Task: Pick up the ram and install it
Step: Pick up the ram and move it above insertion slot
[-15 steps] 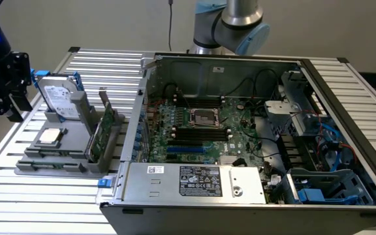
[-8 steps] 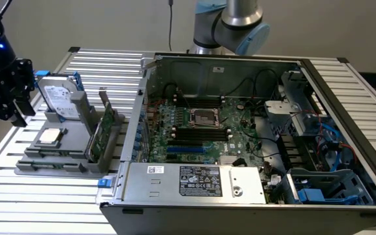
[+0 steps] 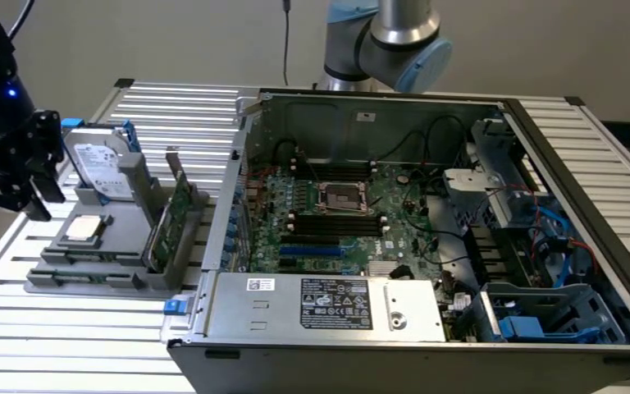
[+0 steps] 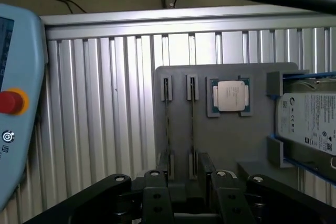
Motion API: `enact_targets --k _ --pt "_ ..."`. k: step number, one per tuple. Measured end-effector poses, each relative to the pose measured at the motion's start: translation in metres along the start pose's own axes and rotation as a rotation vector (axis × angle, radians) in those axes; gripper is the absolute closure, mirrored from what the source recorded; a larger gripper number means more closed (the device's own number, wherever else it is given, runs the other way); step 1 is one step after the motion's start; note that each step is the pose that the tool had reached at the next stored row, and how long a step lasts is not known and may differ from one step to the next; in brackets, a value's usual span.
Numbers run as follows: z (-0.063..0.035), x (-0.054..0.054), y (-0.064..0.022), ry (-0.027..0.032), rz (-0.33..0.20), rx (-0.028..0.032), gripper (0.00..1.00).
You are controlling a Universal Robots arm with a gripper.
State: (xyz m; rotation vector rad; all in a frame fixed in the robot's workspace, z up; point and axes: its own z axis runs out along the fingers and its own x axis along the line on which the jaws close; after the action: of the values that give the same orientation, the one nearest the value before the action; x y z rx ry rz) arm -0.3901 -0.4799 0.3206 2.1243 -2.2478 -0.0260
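The gripper (image 3: 20, 195) is hanging over the table (image 3: 75, 328) at the exterior view's left, just beside the grey holder (image 3: 124, 242). Its jaws are standing well apart and gripping nothing. In the wrist view the gripper (image 4: 186, 178) is looking straight down onto the holder (image 4: 231, 145). There the ram (image 4: 191, 127) is standing on its long edge between two end slots, near the holder edge farthest from the drive (image 4: 310, 121), so it is showing only as a thin line. A second thin line is sitting in the neighbouring slots, and I cannot tell the two apart. The CPU (image 4: 231, 96) is lying flat between the ram slots and the drive. In the exterior view the drive (image 3: 102, 168) is sitting toward the holder's far end, the CPU (image 3: 83, 230) is lying nearer the middle, and a taller green card (image 3: 173, 217) is standing along the edge beside the open case (image 3: 577, 271). The case's black slots (image 3: 337, 220) are lying empty. The ram is probably going to feel light and stiff but thin and brittle. A pinch across its two flat faces near the middle of the upper edge looks safest, keeping off the chips' corners and the lower contact edge.
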Motion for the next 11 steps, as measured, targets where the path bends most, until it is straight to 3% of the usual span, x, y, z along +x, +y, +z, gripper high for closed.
enact_targets --k 11 --pt "0.0201 0.001 -0.001 -0.0001 0.0 0.0001 0.64"
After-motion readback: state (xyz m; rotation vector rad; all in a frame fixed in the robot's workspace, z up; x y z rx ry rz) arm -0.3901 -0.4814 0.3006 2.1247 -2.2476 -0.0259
